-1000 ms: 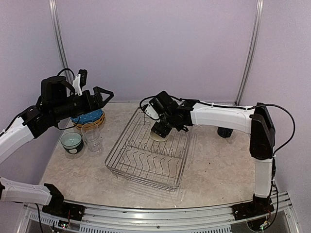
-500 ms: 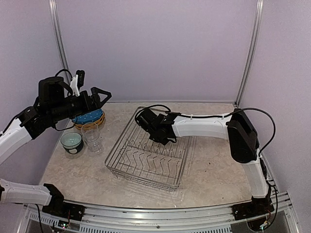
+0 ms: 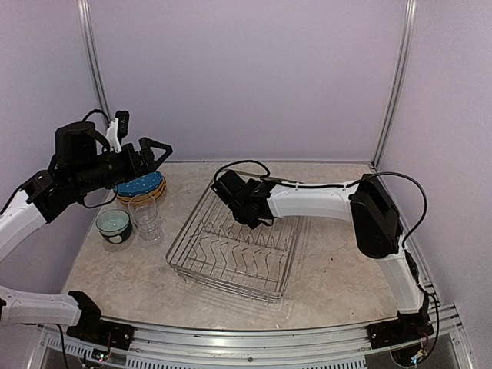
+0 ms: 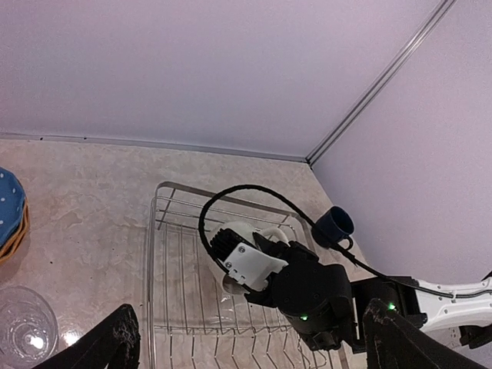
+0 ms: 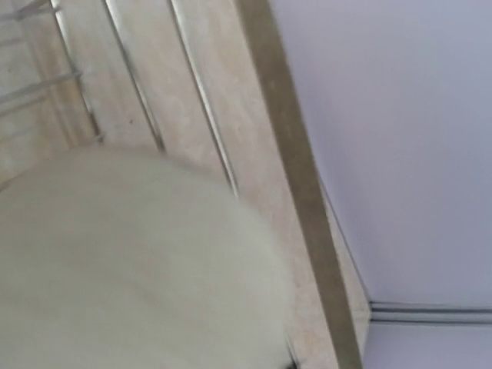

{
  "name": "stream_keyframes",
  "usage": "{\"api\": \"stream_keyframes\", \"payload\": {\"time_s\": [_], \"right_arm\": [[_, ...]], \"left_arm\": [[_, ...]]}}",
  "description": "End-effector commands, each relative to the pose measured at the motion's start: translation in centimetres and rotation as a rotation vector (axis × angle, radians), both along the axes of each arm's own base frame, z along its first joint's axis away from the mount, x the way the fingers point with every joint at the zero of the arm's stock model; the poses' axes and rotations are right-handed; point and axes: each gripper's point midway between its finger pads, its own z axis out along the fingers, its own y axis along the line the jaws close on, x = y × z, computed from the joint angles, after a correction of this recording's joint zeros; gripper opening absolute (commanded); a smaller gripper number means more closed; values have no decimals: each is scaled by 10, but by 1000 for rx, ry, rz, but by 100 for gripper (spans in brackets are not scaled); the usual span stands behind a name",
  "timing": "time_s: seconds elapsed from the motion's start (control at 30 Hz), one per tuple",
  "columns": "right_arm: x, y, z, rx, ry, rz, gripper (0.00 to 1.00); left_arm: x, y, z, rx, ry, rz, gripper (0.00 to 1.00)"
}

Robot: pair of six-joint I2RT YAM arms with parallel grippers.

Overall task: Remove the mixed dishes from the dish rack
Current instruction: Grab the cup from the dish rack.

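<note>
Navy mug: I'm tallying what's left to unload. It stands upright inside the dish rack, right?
Not inside. The navy mug stands upright on the table outside the dish rack, off its right side; the left wrist view shows it.

Soft, even light, faint shadows; right wrist view blurred, cream mug (image 5: 131,261) out of focus.
</note>
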Motion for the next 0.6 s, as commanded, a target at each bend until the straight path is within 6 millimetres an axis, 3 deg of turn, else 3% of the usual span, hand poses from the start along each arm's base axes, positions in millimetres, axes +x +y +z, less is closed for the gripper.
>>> {"api": "stream_keyframes", "payload": {"time_s": [0.0, 0.07, 0.23, 0.37, 0.43, 0.57], "right_arm": [[1, 11, 17, 99, -21, 5, 11], [0, 13, 26, 136, -21, 7, 0], [1, 15, 50, 249, -15, 8, 0], [-4, 14, 86, 397, 4, 14, 0], [-9, 9, 107, 495, 34, 18, 0], [-25, -22, 150, 710, 99, -4, 0]], "left_arm": [[0, 3, -6, 6, 19, 9, 96], [1, 2, -6, 3, 21, 4, 96], [3, -2, -5, -2, 25, -3, 96], [5, -4, -7, 0, 34, -9, 96], [5, -4, -6, 0, 33, -9, 96], [5, -5, -5, 2, 35, -15, 97]]}}
